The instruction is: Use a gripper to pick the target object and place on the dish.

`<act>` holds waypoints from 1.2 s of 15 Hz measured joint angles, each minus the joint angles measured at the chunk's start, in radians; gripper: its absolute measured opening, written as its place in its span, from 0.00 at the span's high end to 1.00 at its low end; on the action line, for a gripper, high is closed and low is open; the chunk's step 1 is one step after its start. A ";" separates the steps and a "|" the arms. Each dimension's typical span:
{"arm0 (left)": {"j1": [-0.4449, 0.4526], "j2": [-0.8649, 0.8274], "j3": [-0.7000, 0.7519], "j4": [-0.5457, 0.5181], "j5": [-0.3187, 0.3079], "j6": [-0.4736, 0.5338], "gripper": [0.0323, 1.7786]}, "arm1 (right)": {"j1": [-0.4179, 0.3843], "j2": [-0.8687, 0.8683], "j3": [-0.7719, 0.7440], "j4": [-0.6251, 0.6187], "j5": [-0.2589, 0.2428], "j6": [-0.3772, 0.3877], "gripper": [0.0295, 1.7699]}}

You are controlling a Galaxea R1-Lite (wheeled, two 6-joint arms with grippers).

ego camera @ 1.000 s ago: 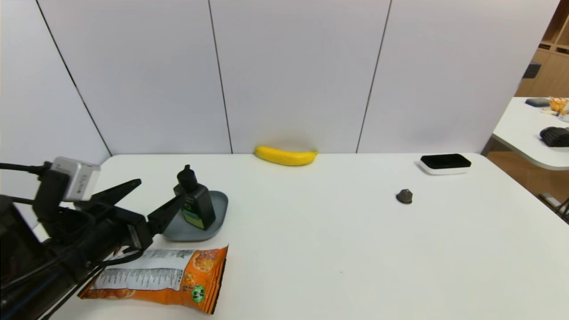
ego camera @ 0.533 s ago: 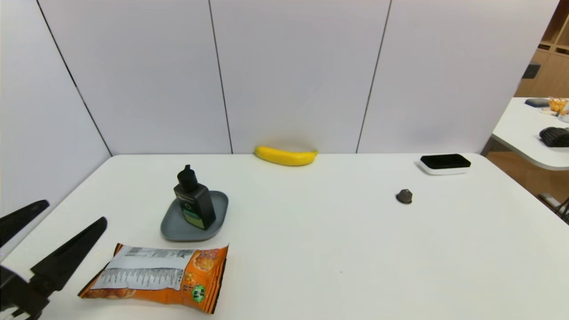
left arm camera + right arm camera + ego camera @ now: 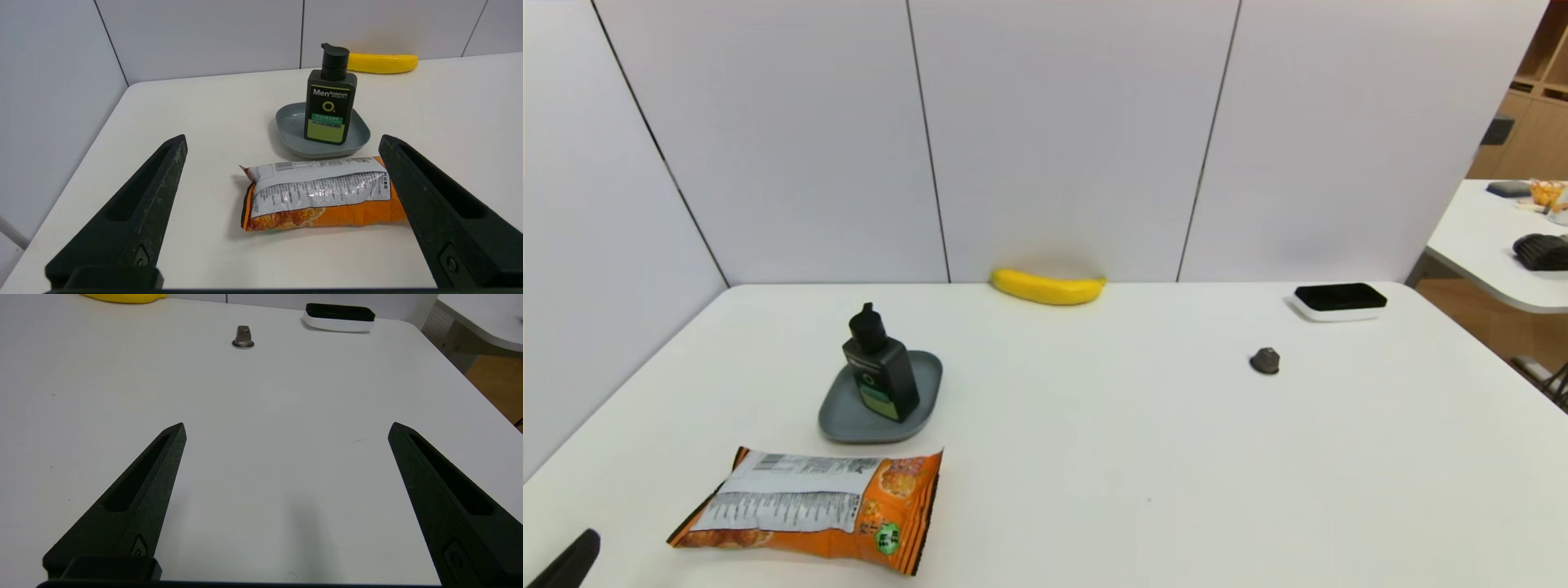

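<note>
The bottle (image 3: pixel 880 371) stands upright inside the dish (image 3: pixel 837 412), left of centre in the head view, so placement appears complete. It looks rigid and light to moderate in weight, with smooth and probably slippery flat sides; the broad body below the cap would be the surest hold, the narrow cap a poorer one. A snack bag (image 3: pixel 817 508) lies just below the dish, a banana (image 3: pixel 1047 287) at the far wall. The left gripper (image 3: pixel 282 141) hangs spread wide and holding nothing, with only a fingertip showing at the head view's lower left corner. The right gripper (image 3: pixel 286 430), likewise spread and unloaded, hovers over bare tabletop (image 3: pixel 1143 465). The bottle's contents and fill level cannot be made out.
</note>
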 joint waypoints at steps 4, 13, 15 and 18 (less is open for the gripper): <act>0.010 -0.158 0.111 0.051 0.001 0.000 0.05 | 0.000 0.000 0.000 0.000 0.000 0.000 0.03; 0.013 -0.293 0.169 0.232 0.056 0.012 0.05 | 0.000 0.000 0.000 0.000 0.000 0.000 0.03; 0.013 -0.294 0.169 0.231 0.064 -0.013 0.05 | 0.000 0.000 0.000 0.000 0.000 0.000 0.03; 0.013 -0.295 0.169 0.229 0.075 -0.059 0.05 | 0.000 0.000 0.000 0.000 0.000 0.000 0.03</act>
